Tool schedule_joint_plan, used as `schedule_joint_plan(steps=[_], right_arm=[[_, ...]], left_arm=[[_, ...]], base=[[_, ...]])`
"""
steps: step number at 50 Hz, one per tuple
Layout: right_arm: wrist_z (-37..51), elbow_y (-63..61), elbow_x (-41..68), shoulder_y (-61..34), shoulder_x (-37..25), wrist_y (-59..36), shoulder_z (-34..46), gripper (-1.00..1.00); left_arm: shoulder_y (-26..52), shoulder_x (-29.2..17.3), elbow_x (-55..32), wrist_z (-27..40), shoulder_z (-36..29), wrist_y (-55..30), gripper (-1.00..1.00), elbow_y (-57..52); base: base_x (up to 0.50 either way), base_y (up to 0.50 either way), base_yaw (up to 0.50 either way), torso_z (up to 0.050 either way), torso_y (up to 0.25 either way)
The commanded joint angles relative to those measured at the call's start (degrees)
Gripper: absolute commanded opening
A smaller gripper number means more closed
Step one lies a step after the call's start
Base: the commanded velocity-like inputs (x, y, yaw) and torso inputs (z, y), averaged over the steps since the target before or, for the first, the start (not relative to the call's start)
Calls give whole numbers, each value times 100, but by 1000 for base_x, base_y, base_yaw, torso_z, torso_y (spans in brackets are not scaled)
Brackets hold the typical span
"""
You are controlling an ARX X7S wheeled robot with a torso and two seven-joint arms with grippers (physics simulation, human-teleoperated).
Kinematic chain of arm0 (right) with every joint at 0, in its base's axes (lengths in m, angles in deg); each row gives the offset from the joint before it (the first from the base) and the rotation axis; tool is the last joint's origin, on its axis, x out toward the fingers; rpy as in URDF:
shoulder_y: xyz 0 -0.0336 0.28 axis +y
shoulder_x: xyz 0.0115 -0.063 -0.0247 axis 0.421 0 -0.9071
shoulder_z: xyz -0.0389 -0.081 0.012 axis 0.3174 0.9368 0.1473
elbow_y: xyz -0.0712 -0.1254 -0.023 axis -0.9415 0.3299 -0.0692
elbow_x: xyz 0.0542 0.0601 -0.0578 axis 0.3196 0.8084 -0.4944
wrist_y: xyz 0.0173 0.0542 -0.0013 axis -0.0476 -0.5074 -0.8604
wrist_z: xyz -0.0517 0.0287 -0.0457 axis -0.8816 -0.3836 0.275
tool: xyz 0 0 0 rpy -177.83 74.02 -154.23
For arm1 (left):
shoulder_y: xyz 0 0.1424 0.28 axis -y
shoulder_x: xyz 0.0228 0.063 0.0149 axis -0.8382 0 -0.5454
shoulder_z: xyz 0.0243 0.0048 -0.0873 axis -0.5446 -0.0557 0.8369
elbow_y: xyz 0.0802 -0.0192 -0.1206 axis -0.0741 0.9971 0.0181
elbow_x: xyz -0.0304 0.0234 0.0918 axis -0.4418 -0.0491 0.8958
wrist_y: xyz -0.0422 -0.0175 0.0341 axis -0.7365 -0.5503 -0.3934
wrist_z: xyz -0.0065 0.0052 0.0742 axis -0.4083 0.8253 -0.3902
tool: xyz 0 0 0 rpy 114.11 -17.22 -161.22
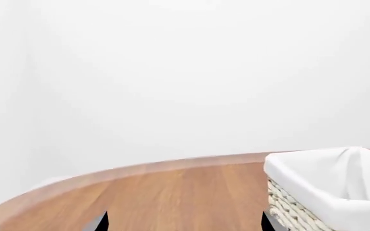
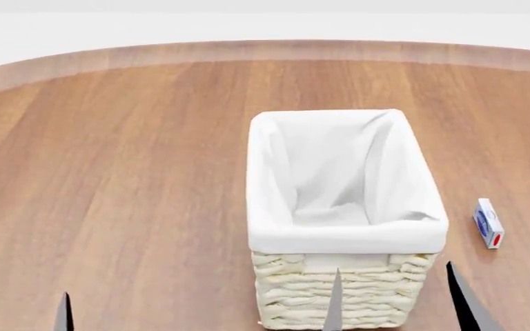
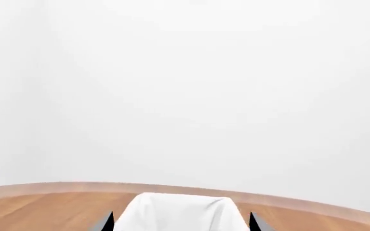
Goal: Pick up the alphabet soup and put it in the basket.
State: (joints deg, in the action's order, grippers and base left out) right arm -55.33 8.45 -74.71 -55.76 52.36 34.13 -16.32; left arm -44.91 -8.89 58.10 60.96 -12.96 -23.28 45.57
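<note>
on your left side the left end effector [image 2: 64, 312] shows only as one dark fingertip at the bottom of the head view, over bare bench [image 2: 108, 172]; its own wrist camera shows two tips [image 1: 101, 221] set well apart with nothing between them, so it reads as open and empty. in the middle stands the basket [image 2: 339, 238], upright, its white cloth lining hollow and holding nothing you can see. the right end effector [image 2: 394, 300] hangs just in front of the basket's near wall, two tips [image 2: 458, 296] spread wide, open too and gripping nothing; its wrist camera looks straight over the basket's rim. further right, lying flat on the bench near the basket's right side, is a small blue, white and red object [image 2: 488, 223], long axis running roughly away from you. it looks more like a little box than a can, so you cannot take it as the alphabet soup with any confidence. the soup is not clearly visible in any view. if it is that object, it lies ahead and to the right of the right end effector, and the right arm is far nearer.
</note>
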Motion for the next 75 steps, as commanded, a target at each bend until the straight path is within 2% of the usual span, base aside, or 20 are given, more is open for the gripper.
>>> schedule_joint_plan(steps=[1, 13, 18, 30, 48, 49, 50, 75], right_arm=[[-194, -78, 590, 503, -522, 67, -1063, 100], [-452, 1058, 688, 1261, -435, 1130, -1892, 100], [-803, 1439, 730, 1657, -349, 1863, -2010, 100], [-1242, 1863, 1071, 2583, -125, 2576, -2288, 100], [-1648, 3655, 559, 2408, 459, 3985, -2026, 100], [-1827, 4515, 595, 1933, 730, 4635, -2008, 100], [-1844, 5073, 599, 1908, 732, 4677, -2007, 100], [-1765, 5703, 410, 1666, 742, 4946, -1970, 100]], left_arm=[[162, 8, -11, 59, -30, 9, 100, 324], [310, 15, -1, 102, -109, 29, 100, 634], [367, 0, -18, 122, -112, 35, 100, 741], [492, -33, -43, 161, -238, 113, 100, 1029], [483, -134, -116, 303, -258, 110, 100, 1019], [487, -144, -120, 323, -233, 101, 100, 1021], [489, -149, -117, 332, -238, 98, 100, 1020], [517, -241, -194, 447, -321, 121, 100, 1069]], base=[[0, 0, 0, 0, 0], [0, 0, 0, 0, 0], [0, 0, 0, 0, 0], [0, 0, 0, 0, 0], [0, 0, 0, 0, 0], [0, 0, 0, 0, 0], [0, 0, 0, 0, 0], [0, 0, 0, 0, 0]])
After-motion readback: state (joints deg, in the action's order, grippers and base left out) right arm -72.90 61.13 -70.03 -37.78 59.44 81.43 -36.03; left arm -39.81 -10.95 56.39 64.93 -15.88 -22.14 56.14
